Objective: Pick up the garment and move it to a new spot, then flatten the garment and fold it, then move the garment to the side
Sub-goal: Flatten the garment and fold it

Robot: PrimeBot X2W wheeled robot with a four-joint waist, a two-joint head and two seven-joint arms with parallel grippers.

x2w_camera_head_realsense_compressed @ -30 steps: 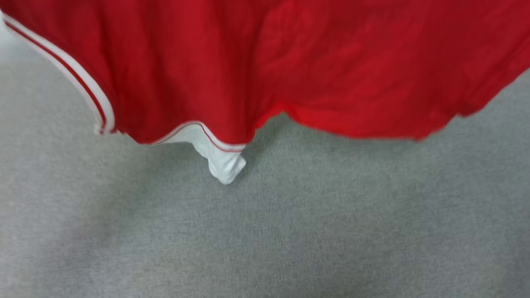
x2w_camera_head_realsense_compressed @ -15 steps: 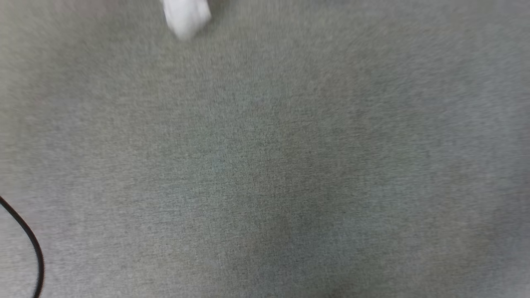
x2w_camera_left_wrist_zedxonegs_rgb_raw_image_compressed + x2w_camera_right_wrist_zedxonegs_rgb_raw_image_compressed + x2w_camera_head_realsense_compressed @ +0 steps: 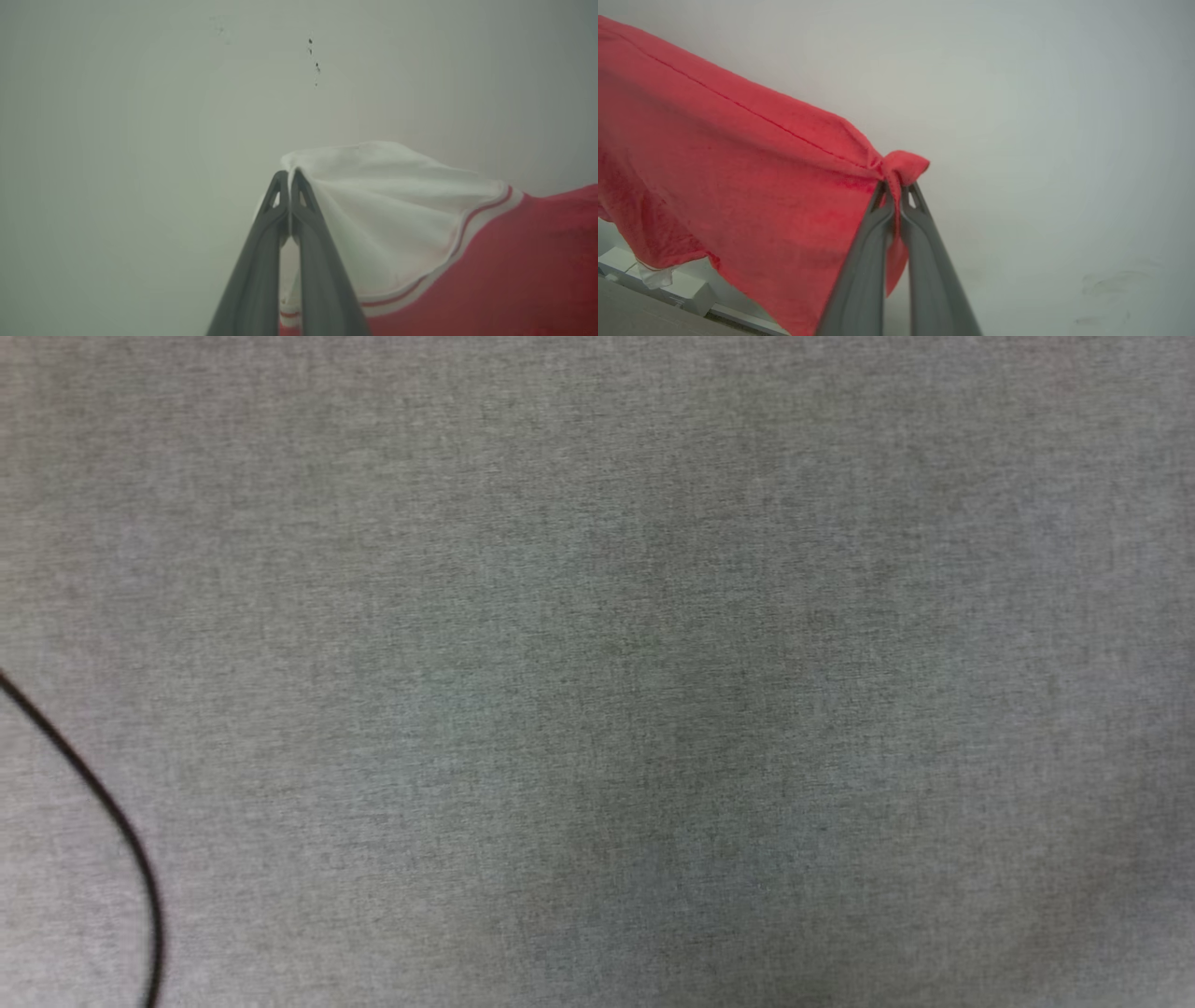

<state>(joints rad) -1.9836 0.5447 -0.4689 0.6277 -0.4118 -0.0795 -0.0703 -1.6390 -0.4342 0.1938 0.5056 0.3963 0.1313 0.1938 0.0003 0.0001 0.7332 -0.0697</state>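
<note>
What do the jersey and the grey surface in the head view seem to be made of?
The jersey: probably soft knit fabric, matte; it drapes and bunches, with a stitched seam. The grey surface: perhaps felt-like cloth or low carpet, matte; a fine speckled weave shows.

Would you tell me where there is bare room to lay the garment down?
In the head view the grey surface is bare everywhere right of the cable crossing the lower-left corner; avoid that corner. The garment is pinched by the left gripper and right gripper.
</note>
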